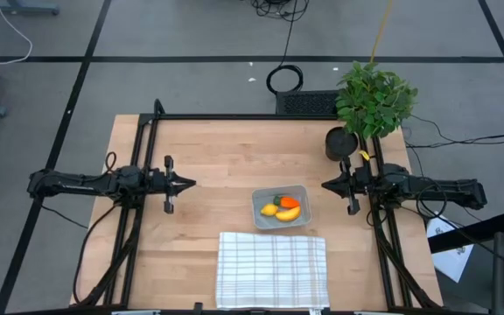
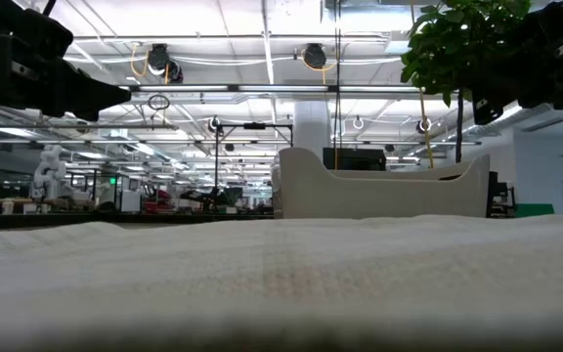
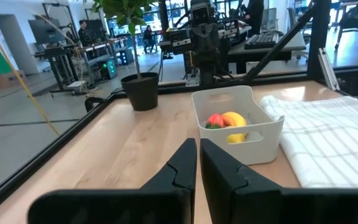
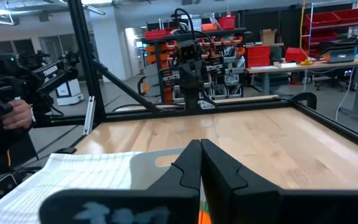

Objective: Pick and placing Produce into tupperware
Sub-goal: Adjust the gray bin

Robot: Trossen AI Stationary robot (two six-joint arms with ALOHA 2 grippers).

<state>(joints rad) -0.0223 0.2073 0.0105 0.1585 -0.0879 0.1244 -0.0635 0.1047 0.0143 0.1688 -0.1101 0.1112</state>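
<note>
Produce (image 4: 201,217) in right wrist view mostly behind that arm's fingers (image 4: 219,171)

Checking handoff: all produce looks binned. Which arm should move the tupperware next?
Right, marginally. The right pincer sits slightly nearer the tupperware than the left pincer. Both are shut and higher than it; banana, carrot and lemon lie inside.

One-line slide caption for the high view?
Banana, lemon and carrot in the tupperware; left pincer and right pincer shut alongside.

A pale wood table (image 1: 208,166) with a smooth matt grain is seen. An opaque, smooth plastic tub (image 1: 260,203) holds glossy toy produce (image 1: 283,206), and a checked woven cloth (image 1: 271,271) is shown, rough-textured in the low view.
</note>
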